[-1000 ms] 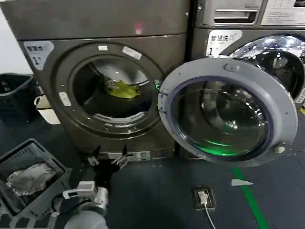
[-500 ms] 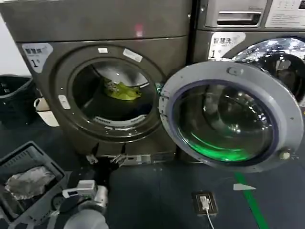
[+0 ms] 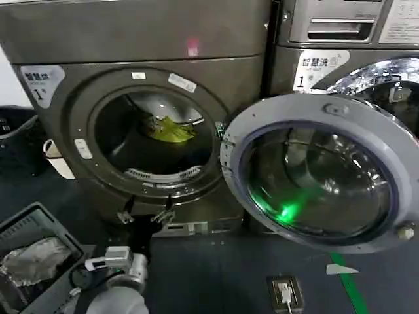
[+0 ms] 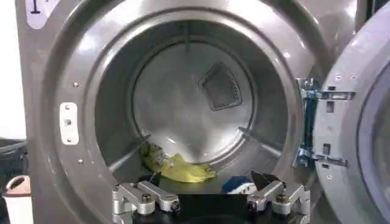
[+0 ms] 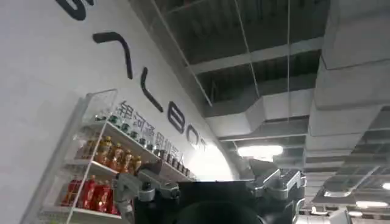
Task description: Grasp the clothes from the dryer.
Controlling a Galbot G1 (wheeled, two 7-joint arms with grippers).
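Clothes [image 3: 171, 129] ungrasped on the drum floor deep inside the dryer [image 3: 131, 39], door [image 3: 319, 171] swung right, left gripper [image 3: 145, 214] spread empty near the porthole's lower rim, right gripper [image 5: 210, 189] spread, raised ceilingward.

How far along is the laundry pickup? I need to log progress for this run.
Done: the dryer door is swung open. In hand: the left end effector is open and empty, low in front of the porthole, aimed into the drum. Left: the yellow-green garment and a bit of blue garment lie ungrasped on the drum floor. The right end effector points up at the ceiling, open.
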